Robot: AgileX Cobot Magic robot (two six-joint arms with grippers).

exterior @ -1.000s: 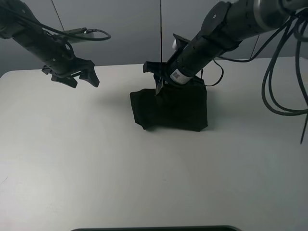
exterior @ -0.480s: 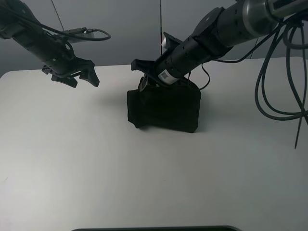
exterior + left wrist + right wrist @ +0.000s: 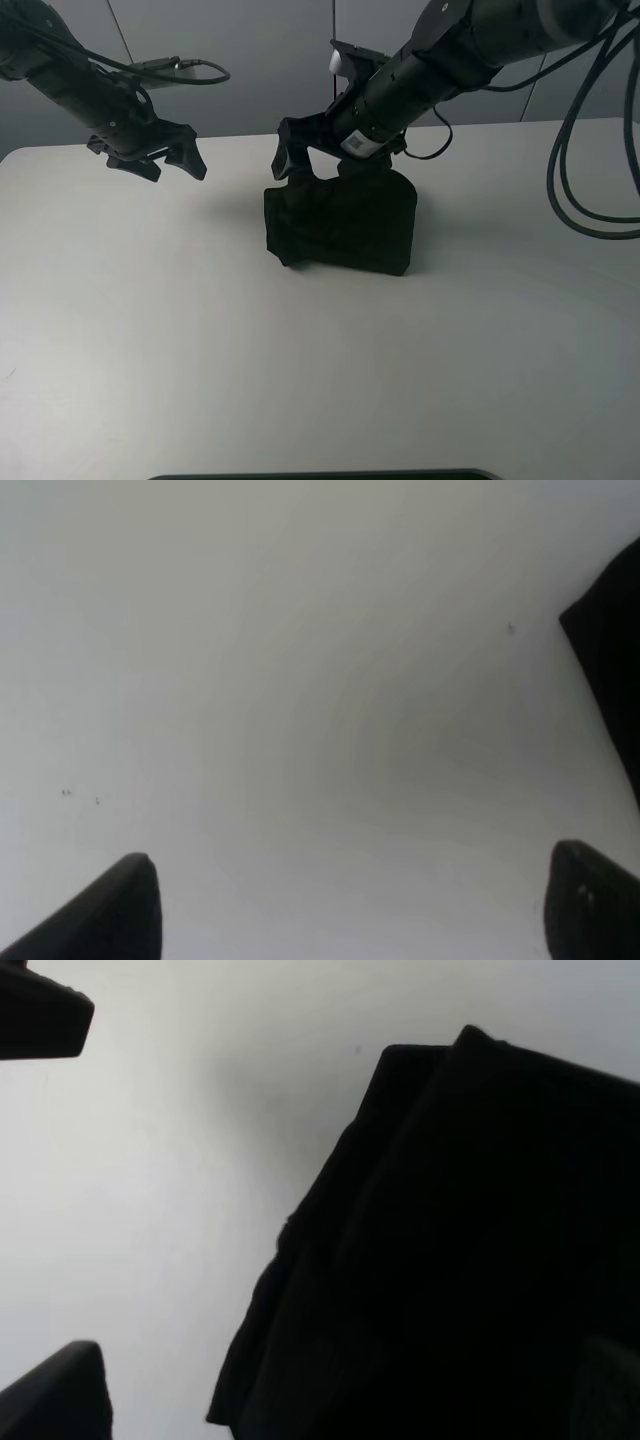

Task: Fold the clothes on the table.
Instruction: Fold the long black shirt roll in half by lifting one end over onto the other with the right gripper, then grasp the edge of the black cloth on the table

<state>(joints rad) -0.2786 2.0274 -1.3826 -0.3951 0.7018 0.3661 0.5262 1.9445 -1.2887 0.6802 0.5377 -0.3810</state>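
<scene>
You see the black shirt point(image 3: 342, 222) folded into a compact block just above the middle of the white table point(image 3: 200, 330), its long axis running left to right across the frame. The right gripper point(image 3: 312, 150) hangs spread and released above its upper left corner. At upper left the left gripper point(image 3: 155, 158) is spread wide with nothing in it.

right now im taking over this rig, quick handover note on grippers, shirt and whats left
Left gripper: open, empty, hanging above the table to the left of the shirt.
Right gripper: open, holding nothing, just above the shirt's back left edge.
Black shirt: folded into a compact bundle near the table's middle, lying free.
Done: folds look made.
Left: check the bundle is neat, pull both arms back.
</scene>
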